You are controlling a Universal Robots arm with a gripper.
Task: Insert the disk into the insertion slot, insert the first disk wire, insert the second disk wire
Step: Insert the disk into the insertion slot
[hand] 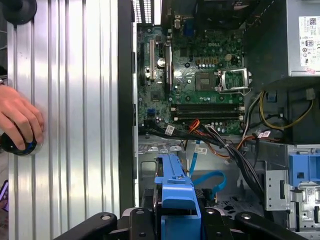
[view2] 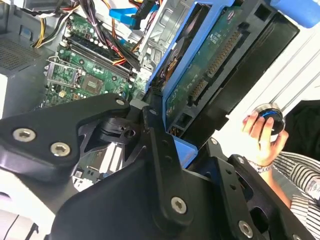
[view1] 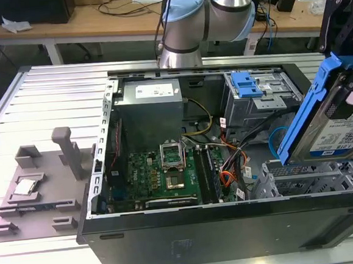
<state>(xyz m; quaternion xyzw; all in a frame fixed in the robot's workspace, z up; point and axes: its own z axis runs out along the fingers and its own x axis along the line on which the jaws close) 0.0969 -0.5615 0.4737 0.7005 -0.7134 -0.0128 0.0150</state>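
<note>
Your claw is pinching the disk by its blue carrier, holding it tilted in the air just above the insertion slot at the exterior view's right end of the open computer case, with the second disk wire looping beside it.

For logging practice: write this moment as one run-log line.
end effector: shut on disk | disk: tilted above insertion slot, not inserted | second disk wire: looped
</note>
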